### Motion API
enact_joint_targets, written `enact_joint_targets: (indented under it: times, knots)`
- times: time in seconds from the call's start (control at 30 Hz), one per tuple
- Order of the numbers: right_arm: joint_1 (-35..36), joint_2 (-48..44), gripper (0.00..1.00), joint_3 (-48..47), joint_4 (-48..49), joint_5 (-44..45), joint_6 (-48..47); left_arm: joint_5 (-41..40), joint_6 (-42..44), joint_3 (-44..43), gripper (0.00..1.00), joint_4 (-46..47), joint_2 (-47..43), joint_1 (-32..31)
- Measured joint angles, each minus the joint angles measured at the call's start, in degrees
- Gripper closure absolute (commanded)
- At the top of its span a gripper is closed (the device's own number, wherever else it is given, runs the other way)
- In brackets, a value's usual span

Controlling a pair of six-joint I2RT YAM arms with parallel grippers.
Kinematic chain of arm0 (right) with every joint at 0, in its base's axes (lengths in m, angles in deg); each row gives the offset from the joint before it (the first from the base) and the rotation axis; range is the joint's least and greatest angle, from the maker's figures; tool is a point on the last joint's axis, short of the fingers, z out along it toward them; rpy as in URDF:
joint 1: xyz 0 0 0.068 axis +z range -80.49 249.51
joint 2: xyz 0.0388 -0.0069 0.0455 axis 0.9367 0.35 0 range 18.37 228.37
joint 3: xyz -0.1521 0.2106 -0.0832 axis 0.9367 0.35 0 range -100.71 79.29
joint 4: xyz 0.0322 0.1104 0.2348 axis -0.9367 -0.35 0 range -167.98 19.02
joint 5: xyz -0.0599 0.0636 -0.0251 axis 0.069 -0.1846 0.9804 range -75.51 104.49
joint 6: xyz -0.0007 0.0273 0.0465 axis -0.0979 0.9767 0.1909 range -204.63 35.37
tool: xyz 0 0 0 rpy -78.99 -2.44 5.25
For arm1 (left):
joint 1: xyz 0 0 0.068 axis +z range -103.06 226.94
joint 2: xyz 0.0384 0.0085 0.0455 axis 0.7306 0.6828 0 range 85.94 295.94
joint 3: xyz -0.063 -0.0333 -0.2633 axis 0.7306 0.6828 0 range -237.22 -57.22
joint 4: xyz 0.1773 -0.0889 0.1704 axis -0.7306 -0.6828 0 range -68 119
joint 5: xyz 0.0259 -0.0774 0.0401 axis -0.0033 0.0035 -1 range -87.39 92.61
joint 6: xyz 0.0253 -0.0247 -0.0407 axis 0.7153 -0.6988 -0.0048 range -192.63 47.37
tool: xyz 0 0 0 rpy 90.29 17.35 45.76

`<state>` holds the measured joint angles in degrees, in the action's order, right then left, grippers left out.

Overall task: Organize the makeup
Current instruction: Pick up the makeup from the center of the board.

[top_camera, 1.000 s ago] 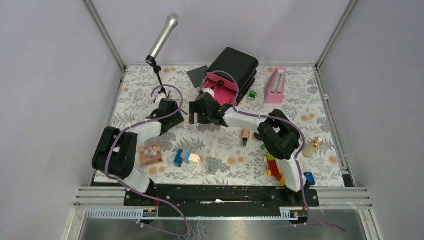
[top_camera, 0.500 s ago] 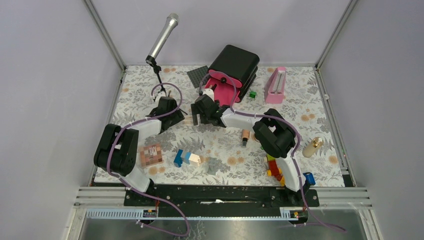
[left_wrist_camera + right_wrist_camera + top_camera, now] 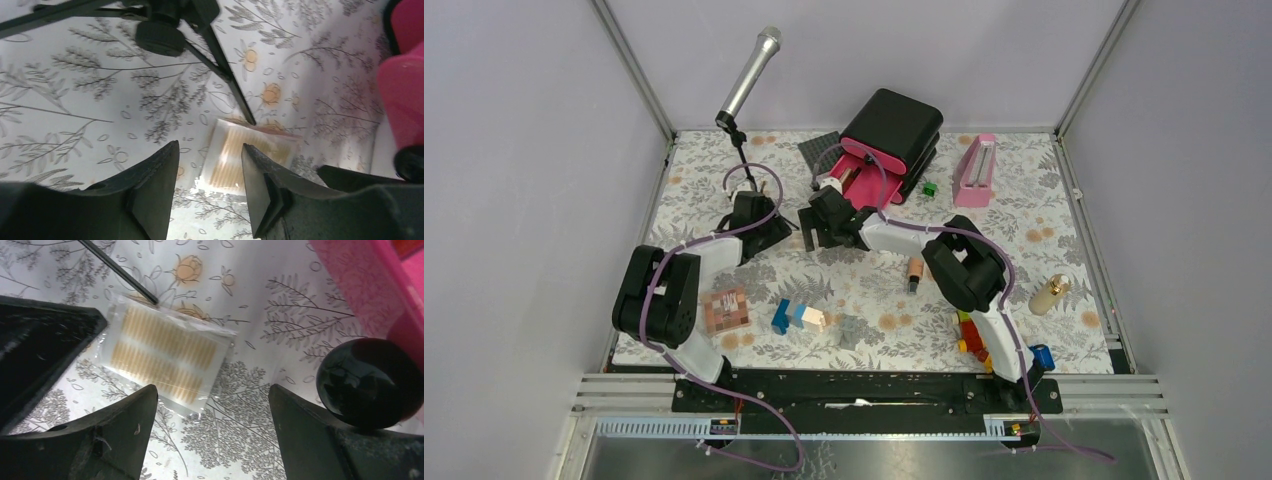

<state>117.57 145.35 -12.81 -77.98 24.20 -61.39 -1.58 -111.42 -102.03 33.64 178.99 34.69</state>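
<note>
A clear packet of tan strips (image 3: 250, 156) lies flat on the floral cloth between my two grippers. In the left wrist view my left gripper (image 3: 209, 147) is open just short of the packet's near edge, with nothing between its fingers. My right gripper (image 3: 212, 390) is also open and empty, with the packet (image 3: 167, 357) ahead to its left and the round black knob of the case's pink drawer by its right finger. A peach bottle with a black cap (image 3: 914, 272) and a brown square palette (image 3: 725, 309) lie nearer the arm bases.
A black case with a pink inside (image 3: 889, 135) stands open behind the grippers. The microphone stand (image 3: 749, 75) has its legs (image 3: 220, 60) just beyond the packet. A pink metronome (image 3: 975, 170), a cream bottle (image 3: 1049, 295) and loose bricks (image 3: 799, 316) are scattered around.
Both grippers have shifted a little farther back and left on the table, the right one closing in on the packet. Both pairs of jaws have narrowed slightly.
</note>
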Motion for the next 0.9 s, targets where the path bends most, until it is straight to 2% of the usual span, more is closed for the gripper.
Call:
enact_joint_targets:
  times: [0.27, 0.47, 0.73, 0.9]
  knots:
    - [0.0, 0.74, 0.25, -1.29, -0.02, -4.83, -0.33, 6.38, 0.66, 0.44, 0.51, 2.67, 2.08, -0.04]
    - [0.07, 0.81, 0.37, -1.27, 0.02, -8.17, -0.81, 7.78, 0.66, 1.6, 0.51, 4.61, 2.29, -0.02]
    - [0.2, 1.2, 0.38, -1.27, 1.14, -11.67, -1.44, 8.46, 0.35, 3.61, 0.51, 8.2, 2.01, 0.15]
    - [0.22, 1.25, 0.38, -1.2, 1.51, -12.2, -1.44, 8.52, 0.02, 5.49, 0.61, 10.05, 1.27, 0.2]
